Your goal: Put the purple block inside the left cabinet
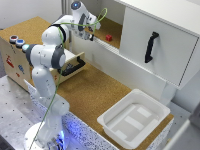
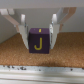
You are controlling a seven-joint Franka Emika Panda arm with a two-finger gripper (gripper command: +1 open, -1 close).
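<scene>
I'm seeing the end effector (image 2: pixel 39 35) closed, fingers holding the purple block (image 2: pixel 39 41) at the left cabinet (image 1: pixel 116 29).

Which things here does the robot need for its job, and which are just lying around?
For the job: the purple block, the left cabinet, the gripper.

Just lying about: the white tray, the wooden box with coloured buttons, its black-handled drawer.
</scene>
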